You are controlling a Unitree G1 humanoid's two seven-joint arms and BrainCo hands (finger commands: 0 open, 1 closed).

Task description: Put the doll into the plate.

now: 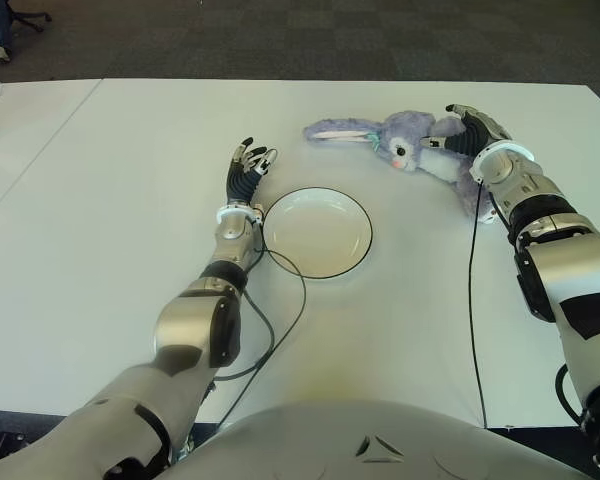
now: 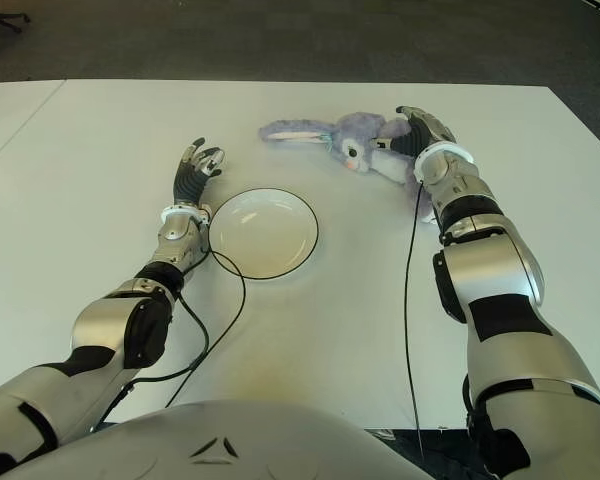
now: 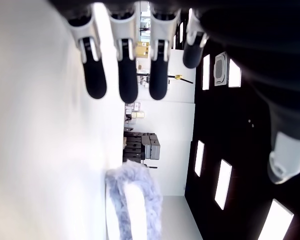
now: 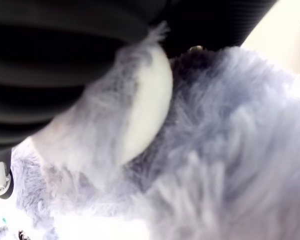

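We see the doll (image 1: 410, 145), a lilac plush rabbit, lying on the white table (image 1: 130, 200) in the upper right of the left eye view, its long ears (image 1: 340, 130) stretched toward frame centre. The right hand (image 1: 462, 135) lies on the doll's body, at its right end; the right wrist view is filled with fur pressed against the palm, and the eye views show dark fingers over the plush. We cannot tell whether those fingers are fully clamped or merely laid on the toy, so the grasp is best read as in progress. The plate (image 1: 318, 232), white with a dark rim, sits empty at mid-frame, below and left of the doll and apart from it. The left hand (image 1: 248, 170) shows just left of the plate, its fingers (image 3: 127, 75) partly curled, spread and holding nothing; one ear of the doll shows far off in the left wrist view.

We judge the step in hand to be the pick-up: the doll is reached but not lifted. The next move calls for closing firmly on the soft body, raising it clear of the table, carrying it down-left over the plate, and releasing so that the trailing ears land inside the rim too.
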